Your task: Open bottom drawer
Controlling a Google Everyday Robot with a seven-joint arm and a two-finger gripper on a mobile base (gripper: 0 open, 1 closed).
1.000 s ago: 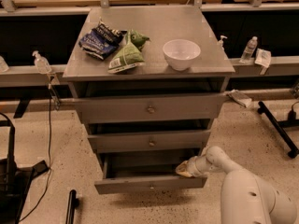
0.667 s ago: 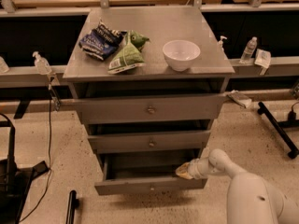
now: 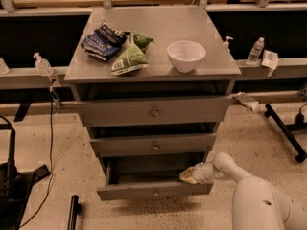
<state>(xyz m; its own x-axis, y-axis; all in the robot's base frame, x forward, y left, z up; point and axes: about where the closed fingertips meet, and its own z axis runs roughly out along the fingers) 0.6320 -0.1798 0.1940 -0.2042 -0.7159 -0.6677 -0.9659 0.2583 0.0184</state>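
Lowest of three in the grey cabinet, down at floor level: the bottom drawer (image 3: 153, 191), standing partway out, front edge well forward of the middle drawer (image 3: 154, 144) above it; grey metal, flat front, small round knob at centre, narrowest-looking front of the three; behind the front panel a dark open cavity, contents not discernible. Just inside its right end, behind the front panel and close against the right side wall: the gripper (image 3: 188, 175), pale and yellowish at the tip, reaching in from the right on a white arm (image 3: 225, 166); closed. Directly before the drawer front, bare speckled floor (image 3: 144, 217), free room ahead of the panel; to the lower left, a short black bar (image 3: 74, 211), near the drawer's left corner but apart from it; farther left, a black stand (image 3: 10, 176) with a trailing cable; to the lower right, the robot's white body (image 3: 266, 205), close to the drawer's right corner. Higher up, the top drawer (image 3: 154, 112), widest-fronted, with a dark gap beneath the worktop (image 3: 158, 25). On that worktop: a white bowl (image 3: 186, 55) near the right front edge; a green bag (image 3: 129, 57) and a dark blue bag (image 3: 102, 41) toward the left, side by side and touching.
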